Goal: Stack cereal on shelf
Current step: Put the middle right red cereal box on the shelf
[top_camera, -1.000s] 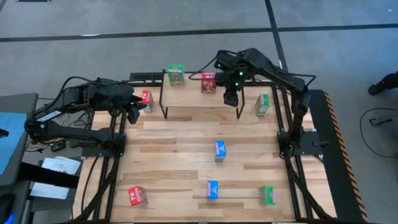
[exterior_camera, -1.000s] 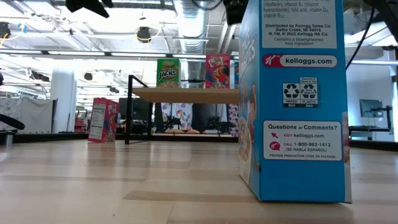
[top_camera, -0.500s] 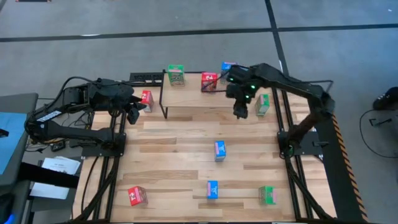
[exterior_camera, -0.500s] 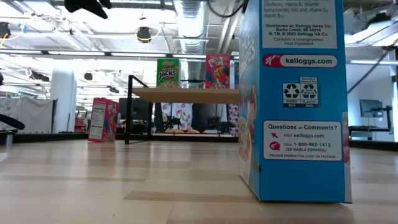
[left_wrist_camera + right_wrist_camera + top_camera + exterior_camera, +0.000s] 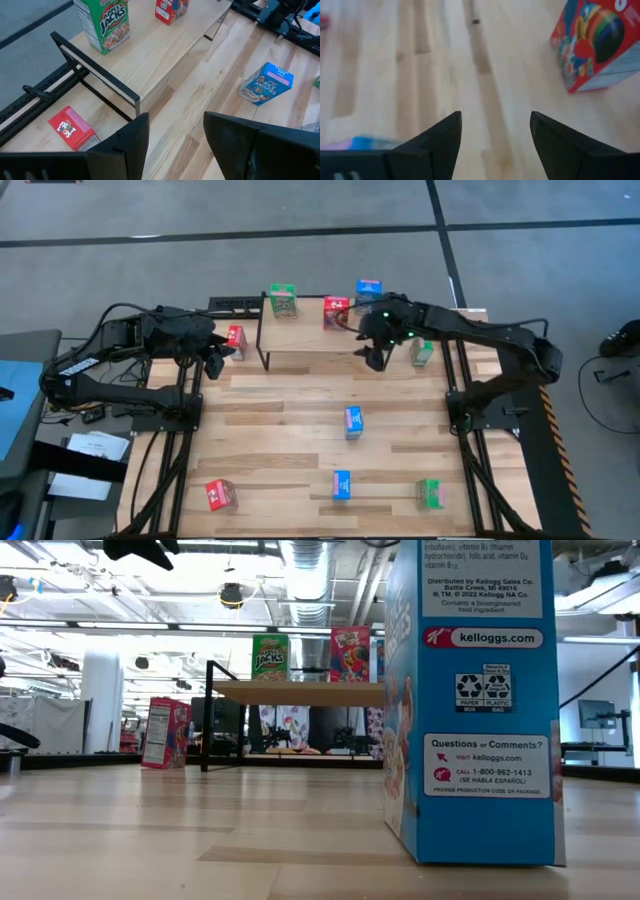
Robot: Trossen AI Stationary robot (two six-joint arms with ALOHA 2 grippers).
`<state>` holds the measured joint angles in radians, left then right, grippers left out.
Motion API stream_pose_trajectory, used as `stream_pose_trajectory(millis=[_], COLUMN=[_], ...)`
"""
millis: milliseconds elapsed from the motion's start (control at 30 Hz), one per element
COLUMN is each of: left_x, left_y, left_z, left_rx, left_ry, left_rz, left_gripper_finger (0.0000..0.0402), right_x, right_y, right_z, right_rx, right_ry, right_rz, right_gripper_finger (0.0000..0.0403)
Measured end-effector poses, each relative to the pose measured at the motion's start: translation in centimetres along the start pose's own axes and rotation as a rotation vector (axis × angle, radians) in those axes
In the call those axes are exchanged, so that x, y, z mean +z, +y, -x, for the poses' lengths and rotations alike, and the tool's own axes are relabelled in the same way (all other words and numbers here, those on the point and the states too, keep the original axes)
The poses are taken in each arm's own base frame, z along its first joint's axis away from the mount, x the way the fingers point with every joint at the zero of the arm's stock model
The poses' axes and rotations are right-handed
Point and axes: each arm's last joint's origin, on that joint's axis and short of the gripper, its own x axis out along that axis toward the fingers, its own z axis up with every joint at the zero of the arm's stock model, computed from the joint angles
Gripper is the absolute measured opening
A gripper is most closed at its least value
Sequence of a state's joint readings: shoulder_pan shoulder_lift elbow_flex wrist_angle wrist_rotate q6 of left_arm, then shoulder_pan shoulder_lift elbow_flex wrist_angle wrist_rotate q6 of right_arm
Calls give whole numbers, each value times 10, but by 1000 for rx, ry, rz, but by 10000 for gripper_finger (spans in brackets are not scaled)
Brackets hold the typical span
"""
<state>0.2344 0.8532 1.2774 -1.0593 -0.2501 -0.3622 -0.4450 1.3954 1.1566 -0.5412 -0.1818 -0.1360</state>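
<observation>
From above, the shelf (image 5: 315, 335) is standing at the table's far edge, carrying a green box (image 5: 283, 301), a red box (image 5: 335, 312) and a blue box (image 5: 368, 289). The right gripper (image 5: 375, 357) is hovering at the shelf's right end; the left gripper (image 5: 214, 360) is waiting left of it. Low down, a blue carton (image 5: 472, 700) is filling the foreground. Both wrist views are showing fingers (image 5: 131, 140) and fingers (image 5: 440, 137) standing apart, holding nothing.
</observation>
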Motion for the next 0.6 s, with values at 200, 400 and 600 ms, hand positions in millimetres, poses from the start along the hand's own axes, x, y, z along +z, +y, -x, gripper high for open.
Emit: stream_pose_trajectory(millis=[200, 400, 600], left_x=[0, 0, 0], left_y=[0, 0, 0], left_z=[0, 0, 0], left_rx=[0, 0, 0], left_ry=[0, 0, 0], left_rz=[-1, -2, -2], left_gripper_finger=[176, 176, 176], right_x=[3, -2, 0], right_y=[-10, -15, -16], right_z=[-32, -49, -52], right_rx=[-104, -164, -186], right_ry=[-6, 35, 19], right_rz=[13, 11, 13], right_gripper_finger=[260, 260, 260])
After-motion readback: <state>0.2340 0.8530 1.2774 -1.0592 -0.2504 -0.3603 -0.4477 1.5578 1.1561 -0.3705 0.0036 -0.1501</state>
